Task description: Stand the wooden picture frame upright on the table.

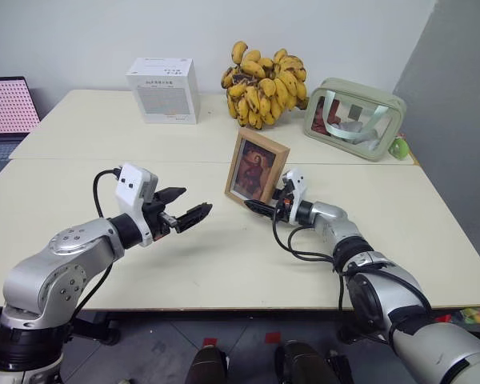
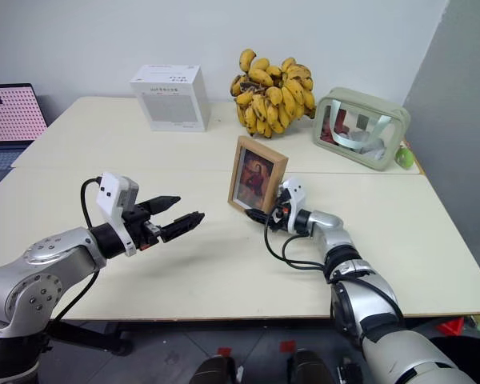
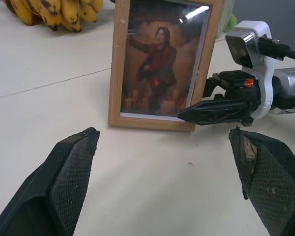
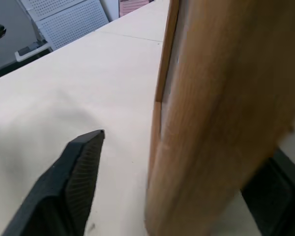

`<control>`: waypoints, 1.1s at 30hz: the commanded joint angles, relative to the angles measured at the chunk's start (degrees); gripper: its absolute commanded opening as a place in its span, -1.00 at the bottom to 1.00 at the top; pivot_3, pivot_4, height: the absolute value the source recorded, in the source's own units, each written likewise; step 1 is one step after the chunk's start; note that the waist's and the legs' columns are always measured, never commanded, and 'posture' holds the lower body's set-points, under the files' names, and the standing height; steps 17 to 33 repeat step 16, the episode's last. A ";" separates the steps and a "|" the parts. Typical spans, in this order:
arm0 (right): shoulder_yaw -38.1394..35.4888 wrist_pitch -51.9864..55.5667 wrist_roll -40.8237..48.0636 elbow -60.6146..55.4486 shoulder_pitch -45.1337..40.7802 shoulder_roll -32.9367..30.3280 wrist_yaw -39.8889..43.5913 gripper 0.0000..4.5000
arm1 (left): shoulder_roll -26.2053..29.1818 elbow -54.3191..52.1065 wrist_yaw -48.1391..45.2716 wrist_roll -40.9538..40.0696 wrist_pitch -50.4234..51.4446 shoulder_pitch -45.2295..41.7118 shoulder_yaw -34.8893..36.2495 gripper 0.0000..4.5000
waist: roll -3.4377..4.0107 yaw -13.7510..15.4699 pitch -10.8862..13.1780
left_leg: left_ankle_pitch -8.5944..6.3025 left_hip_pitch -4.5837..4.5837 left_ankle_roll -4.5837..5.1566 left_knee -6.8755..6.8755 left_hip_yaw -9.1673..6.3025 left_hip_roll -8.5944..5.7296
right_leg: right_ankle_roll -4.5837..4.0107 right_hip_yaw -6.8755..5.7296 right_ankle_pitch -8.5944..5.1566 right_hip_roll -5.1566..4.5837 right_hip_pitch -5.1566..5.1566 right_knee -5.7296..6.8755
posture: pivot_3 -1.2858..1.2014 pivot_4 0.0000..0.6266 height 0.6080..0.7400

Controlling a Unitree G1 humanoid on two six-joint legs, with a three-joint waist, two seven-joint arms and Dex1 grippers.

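The wooden picture frame (image 1: 257,167) stands upright at the centre of the bench (image 1: 224,256). The right end effector (image 1: 260,208) straddles its lower right edge, fingers spread apart. The left end effector (image 1: 186,206) hovers wide open at centre left. At upper right, a translucent green pouch (image 1: 354,117) holds pale folded items.

Bright, even indoor light.
Glare streaks the frame (image 3: 160,64) glass; the frame blurs close up in the right wrist view.
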 commanded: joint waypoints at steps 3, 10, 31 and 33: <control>2.82 2.03 -2.07 -13.17 7.17 -7.03 3.89 0.99 | 0.05 3.56 -4.13 2.78 -1.10 -4.09 -1.16 1.00 | 0.00 0.11 0.00 | 0.00 -0.01 0.00 -0.01 0.00 0.00 | 0.01 -0.01 0.00 0.00 0.00 0.00 | 0.03 -0.52 1.00; 4.27 23.24 0.31 -55.87 22.35 -23.66 4.97 0.99 | 6.28 12.07 -13.23 5.65 -0.71 -9.73 -0.97 1.00 | 0.09 0.03 0.06 | 0.00 -0.08 0.00 -0.03 0.01 -0.03 | 0.06 0.01 -0.04 -0.02 -0.08 -0.01 | 0.03 -0.52 1.00; 0.38 56.70 13.24 -85.29 22.56 -22.88 -7.44 0.99 | 8.69 19.10 -19.85 9.62 -2.94 -14.20 -2.58 1.00 | 0.13 -1.45 0.08 | 0.00 0.31 0.00 -0.03 -0.01 0.10 | -0.14 0.02 -0.16 0.11 -0.11 0.58 | 0.03 -0.52 1.00; 0.38 56.70 13.24 -85.29 22.56 -22.88 -7.44 0.99 | 8.69 19.10 -19.85 9.62 -2.94 -14.20 -2.58 1.00 | 0.13 -1.45 0.08 | 0.00 0.31 0.00 -0.03 -0.01 0.10 | -0.14 0.02 -0.16 0.11 -0.11 0.58 | 0.03 -0.52 1.00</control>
